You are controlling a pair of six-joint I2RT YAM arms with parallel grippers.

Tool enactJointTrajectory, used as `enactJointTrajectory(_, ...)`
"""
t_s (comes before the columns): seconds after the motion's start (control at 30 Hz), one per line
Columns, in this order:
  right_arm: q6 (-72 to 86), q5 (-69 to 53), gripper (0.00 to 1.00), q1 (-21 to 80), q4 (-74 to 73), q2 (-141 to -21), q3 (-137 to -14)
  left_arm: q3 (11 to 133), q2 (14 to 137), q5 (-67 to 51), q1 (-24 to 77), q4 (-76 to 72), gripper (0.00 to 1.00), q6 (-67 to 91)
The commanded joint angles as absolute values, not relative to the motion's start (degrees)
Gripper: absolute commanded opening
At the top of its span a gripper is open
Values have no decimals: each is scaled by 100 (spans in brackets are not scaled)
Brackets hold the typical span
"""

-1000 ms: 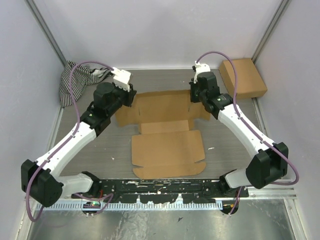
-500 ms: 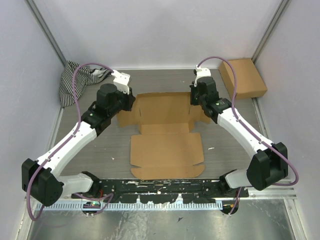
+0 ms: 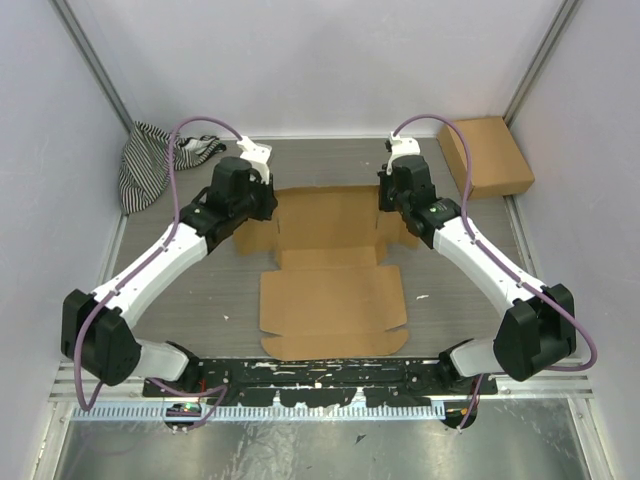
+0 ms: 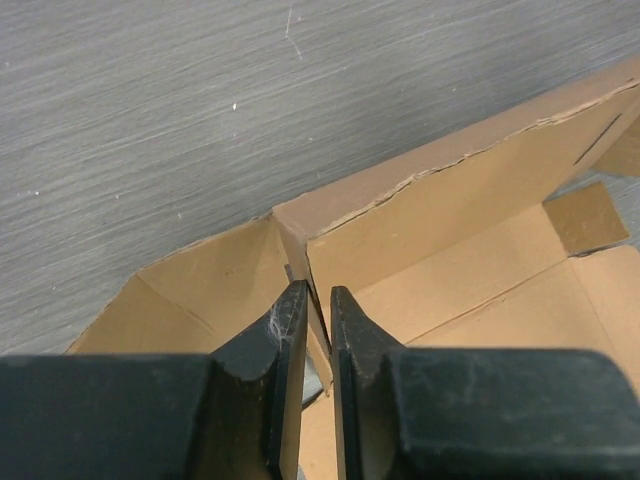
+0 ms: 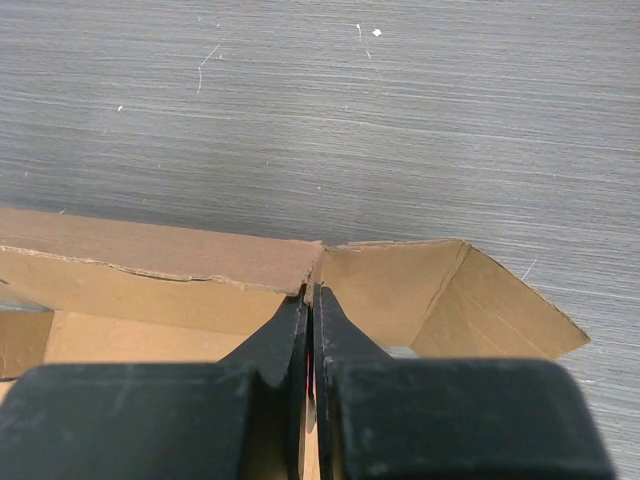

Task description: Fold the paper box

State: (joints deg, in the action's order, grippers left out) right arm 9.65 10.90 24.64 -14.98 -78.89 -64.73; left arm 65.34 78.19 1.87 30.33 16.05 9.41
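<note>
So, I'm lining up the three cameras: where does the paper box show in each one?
Top external: paper box at the centre of the table.
Left wrist: lower right, back wall rising diagonally.
Right wrist: lower half, under bare grey table.
Shared landmark: that raised back wall's rough top edge.

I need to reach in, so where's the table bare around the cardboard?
Bare table flanks the near panel of the paper box, out to the left arm and right arm. Crowded at its far corners, where the left gripper and right gripper pinch it.

cloth [image 3: 150, 165] far-L, small box [image 3: 487, 155] far-R, table [image 3: 330, 155] behind paper box [image 3: 335, 300] free
</note>
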Motion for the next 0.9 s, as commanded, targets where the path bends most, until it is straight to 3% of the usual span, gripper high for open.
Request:
enactJointTrajectory(0.0,1035,1125,3,2505,-1185,-7716,-6527,6978,8084,317,3050,2129,18,1127)
enactJointTrajectory(0.27,1000,1050,8,2505,-1405,-7724,-6649,6994,8185,781,3051,2226,0,1328)
enactJointTrajectory(0.33,1031,1022,32,2505,-1538,-7709,-6727,6842,8133,871,3050,2034,0,1336)
enactJointTrajectory(0.4,1033,959,64,2507,-1595,-7573,-6757,6573,8026,998,3050,1715,0,1353)
enactJointTrajectory(0.5,1005,913,78,2505,-1608,-7236,-6832,6102,7832,1135,3049,1128,0,1377)
enactJointTrajectory(0.7,876,1134,75,2061,-1549,-6794,-7107,4870,7326,1247,3050,-578,0,1262)
enactJointTrajectory(0.87,1263,160,69,219,-1370,-7385,-7062,4119,6710,1031,3050,-1928,0,1046)
